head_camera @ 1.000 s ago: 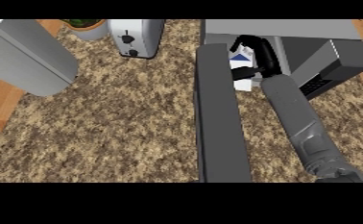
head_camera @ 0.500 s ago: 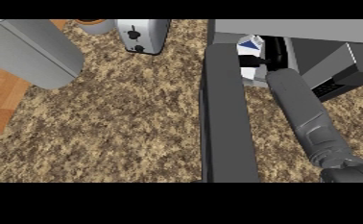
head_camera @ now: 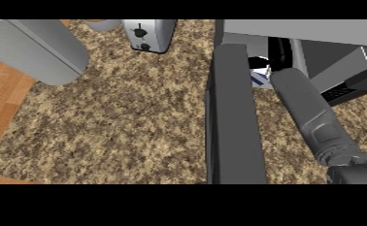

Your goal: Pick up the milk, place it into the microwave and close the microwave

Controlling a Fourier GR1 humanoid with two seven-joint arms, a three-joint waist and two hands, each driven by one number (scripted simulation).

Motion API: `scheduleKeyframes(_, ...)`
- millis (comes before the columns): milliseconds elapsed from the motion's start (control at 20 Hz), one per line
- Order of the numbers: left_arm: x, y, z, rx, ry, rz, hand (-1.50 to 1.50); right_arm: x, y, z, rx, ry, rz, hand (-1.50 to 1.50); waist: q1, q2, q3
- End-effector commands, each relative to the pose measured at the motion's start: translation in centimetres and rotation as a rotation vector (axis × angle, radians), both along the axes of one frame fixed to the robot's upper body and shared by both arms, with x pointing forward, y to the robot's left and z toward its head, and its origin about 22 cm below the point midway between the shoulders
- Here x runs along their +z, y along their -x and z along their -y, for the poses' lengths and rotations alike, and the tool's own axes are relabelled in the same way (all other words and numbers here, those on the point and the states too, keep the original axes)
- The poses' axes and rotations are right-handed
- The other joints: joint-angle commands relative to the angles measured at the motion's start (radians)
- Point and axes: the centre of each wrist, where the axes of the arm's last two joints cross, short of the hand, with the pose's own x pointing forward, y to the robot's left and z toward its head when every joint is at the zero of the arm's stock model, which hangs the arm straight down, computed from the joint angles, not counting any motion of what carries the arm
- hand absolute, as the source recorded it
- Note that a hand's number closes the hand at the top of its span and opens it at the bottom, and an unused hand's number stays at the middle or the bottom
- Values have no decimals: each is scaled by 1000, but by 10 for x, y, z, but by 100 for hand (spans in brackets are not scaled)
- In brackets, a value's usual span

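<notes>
Inside the microwave (head_camera: 287, 28), milk (head_camera: 259, 70) sits beside the right hand (head_camera: 281, 53).

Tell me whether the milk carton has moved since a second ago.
Yes. The milk carton has tipped over toward the open front of the microwave, now mostly hidden behind its open door.

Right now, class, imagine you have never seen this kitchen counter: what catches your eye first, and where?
The open microwave door juts toward the viewer down the middle. To its right, the right forearm reaches into the microwave, where a sliver of the milk carton shows. A toaster stands at the top.
</notes>
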Motion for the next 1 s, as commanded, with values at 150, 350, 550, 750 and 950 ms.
scheduleKeyframes(150, -5, -16, 2, -60, -13, 8, -150, -15, 7, -7, 68, -62, -22, -150, -10, -2, 1)
scheduleKeyframes(350, 2, -14, 11, -86, 1, 13, -150, -13, 6, -6, 149, -135, -57, -150, -11, -10, 1)
scheduleKeyframes(550, -1, -12, 17, -118, 20, 0, -150, -13, 7, 8, 188, -194, -35, -150, -26, -18, 0)
scheduleKeyframes(750, -7, -18, 40, -140, 23, -25, -150, -34, 19, 4, 270, -271, -48, -150, -59, -31, -1)
scheduleKeyframes(950, 0, -28, 46, -171, -6, -25, -150, -44, 26, 13, 307, -342, -44, -150, -81, -39, -2)
